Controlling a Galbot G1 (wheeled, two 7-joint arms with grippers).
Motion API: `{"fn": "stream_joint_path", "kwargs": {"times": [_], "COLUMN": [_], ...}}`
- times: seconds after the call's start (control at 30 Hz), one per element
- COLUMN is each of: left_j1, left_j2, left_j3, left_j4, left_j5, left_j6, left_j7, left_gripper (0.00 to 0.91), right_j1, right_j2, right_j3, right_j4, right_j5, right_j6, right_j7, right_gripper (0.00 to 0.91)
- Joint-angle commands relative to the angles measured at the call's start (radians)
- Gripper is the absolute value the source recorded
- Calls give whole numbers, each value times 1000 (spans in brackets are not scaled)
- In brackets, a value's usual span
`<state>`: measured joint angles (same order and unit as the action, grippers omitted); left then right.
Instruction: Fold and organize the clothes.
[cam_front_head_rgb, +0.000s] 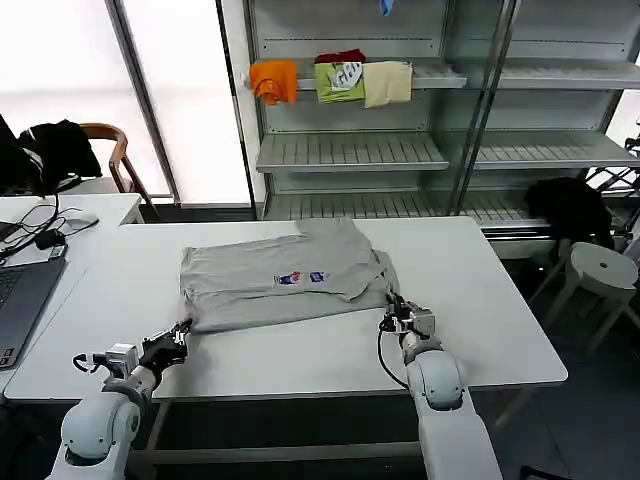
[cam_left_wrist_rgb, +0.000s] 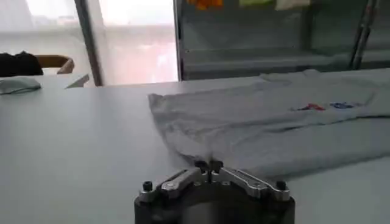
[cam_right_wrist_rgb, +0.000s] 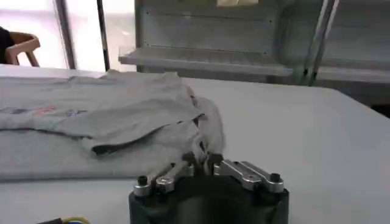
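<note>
A grey shirt (cam_front_head_rgb: 285, 278) is laid partly folded on the tabletop (cam_front_head_rgb: 480, 300). Its near-left corner is pinched by the left pincer (cam_front_head_rgb: 182, 333), fingers closed together. Its near-right corner is pinched by the right pincer (cam_front_head_rgb: 392, 318).

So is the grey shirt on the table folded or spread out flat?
Partly folded. The grey shirt lies on the white table as a layered rectangle, one sleeve doubled over on top, its edges rumpled.

The soft light grey cloth shirt (cam_front_head_rgb: 285, 282) has a small red and blue print; the flat table (cam_front_head_rgb: 480, 320) is white.
</note>
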<state>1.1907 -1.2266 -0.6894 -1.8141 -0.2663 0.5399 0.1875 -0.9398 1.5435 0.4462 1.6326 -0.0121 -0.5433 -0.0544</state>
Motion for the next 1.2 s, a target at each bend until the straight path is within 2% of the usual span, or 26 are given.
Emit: {"fn": "stream_joint_path", "kwargs": {"times": [0.03,0.2,0.5,0.73,1.07,1.1,1.13,1.17,1.2], "left_j1": [16,58,181,282,353,356,359,361,364], "left_j2": [9,28,33,22,-3,-4,-7,-9,-12], "left_j3": [-11,-33,-93,-152,-187,-185,-183,-182,-179], "left_j4": [-12,-56,-150,-210,-259,-260,-262,-265,-273], "left_j5": [-11,-59,-82,-88,-83,-82,-82,-82,-82], "left_j6": [-1,17,36,36,34,33,33,32,32], "left_j7": [5,6,12,3,-1,-2,-3,-2,-2], "left_gripper": [0,0,0,0,0,0,10,91,474], "right_j1": [-78,-242,-463,-545,-550,-550,-550,-551,-552], "right_j2": [-9,-45,-63,-62,-60,-59,-58,-58,-58], "right_j3": [-12,-35,-23,-21,-23,-24,-24,-24,-25], "right_j4": [152,361,558,608,580,577,574,573,573], "right_j5": [51,25,-16,-40,-64,-66,-70,-71,-70], "right_j6": [-39,-43,-41,-40,-38,-38,-38,-38,-38], "right_j7": [20,27,23,17,12,12,5,1,0], "right_gripper": [0,0,0,0,0,504,907,907,907]}}
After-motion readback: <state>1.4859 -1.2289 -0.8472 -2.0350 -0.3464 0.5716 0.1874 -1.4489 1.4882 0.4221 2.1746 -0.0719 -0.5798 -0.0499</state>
